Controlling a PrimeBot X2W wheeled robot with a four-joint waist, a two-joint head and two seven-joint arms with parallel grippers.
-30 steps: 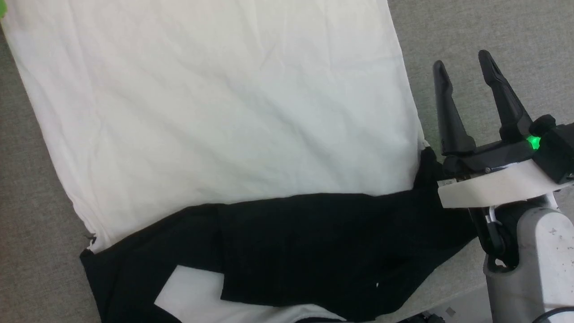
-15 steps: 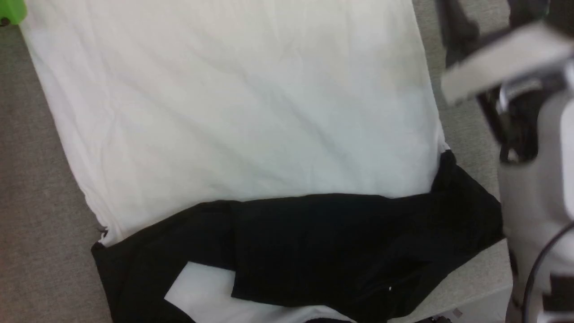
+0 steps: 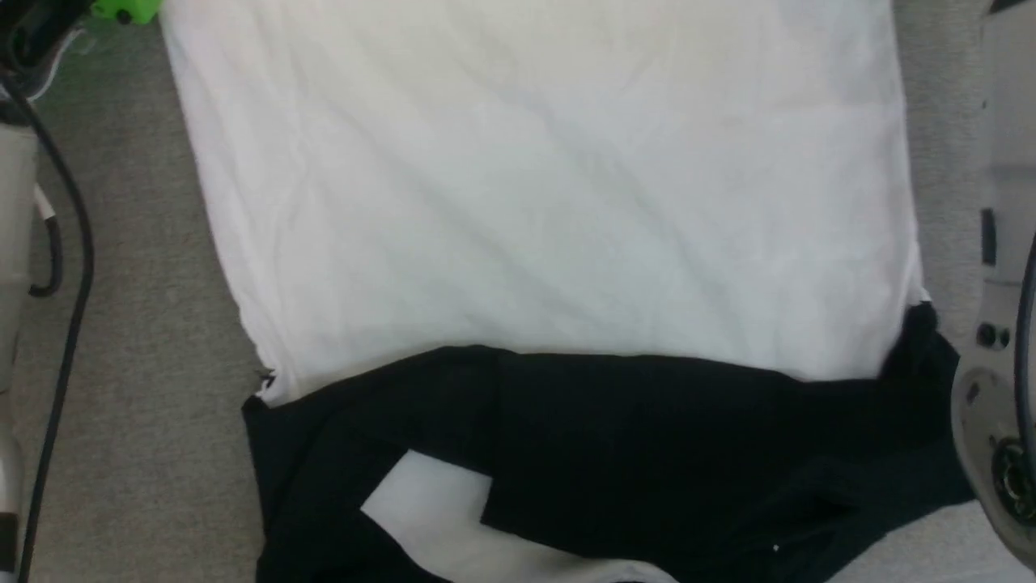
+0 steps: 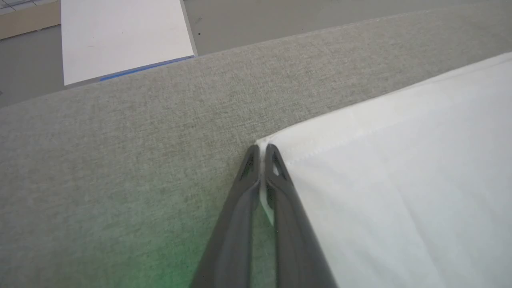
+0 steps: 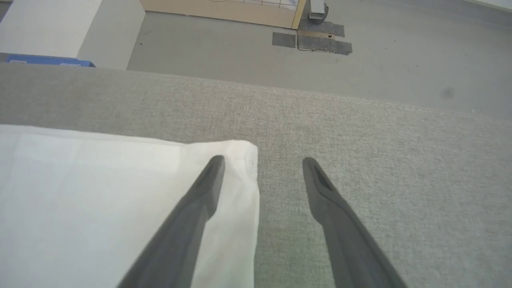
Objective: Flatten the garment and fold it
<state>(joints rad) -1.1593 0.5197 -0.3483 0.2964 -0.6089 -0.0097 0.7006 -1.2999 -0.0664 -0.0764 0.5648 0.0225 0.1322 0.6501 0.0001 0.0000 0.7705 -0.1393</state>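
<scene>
The garment [image 3: 534, 194] lies spread on the grey fabric table [image 3: 146, 405], its white body flat and its black sleeves [image 3: 647, 445] folded across the near end. In the left wrist view my left gripper [image 4: 262, 150] is shut on a far corner of the white garment [image 4: 400, 180], with cloth pinched between the fingers. In the right wrist view my right gripper [image 5: 264, 161] stands open at the other far corner of the garment [image 5: 120, 192]. One finger is over the cloth, the other over bare table, and the cloth's side edge lies between them.
Pale forearms show at the left edge [image 3: 16, 202] and right edge [image 3: 1004, 243] of the head view, a black cable beside the left one. Beyond the table's far edge are a white box [image 4: 124, 36] and grey floor [image 5: 360, 72].
The head camera has shifted, so the garment sits further right in the picture. My right gripper has moved forward out of the head view to the far corner. My left gripper has shut.
</scene>
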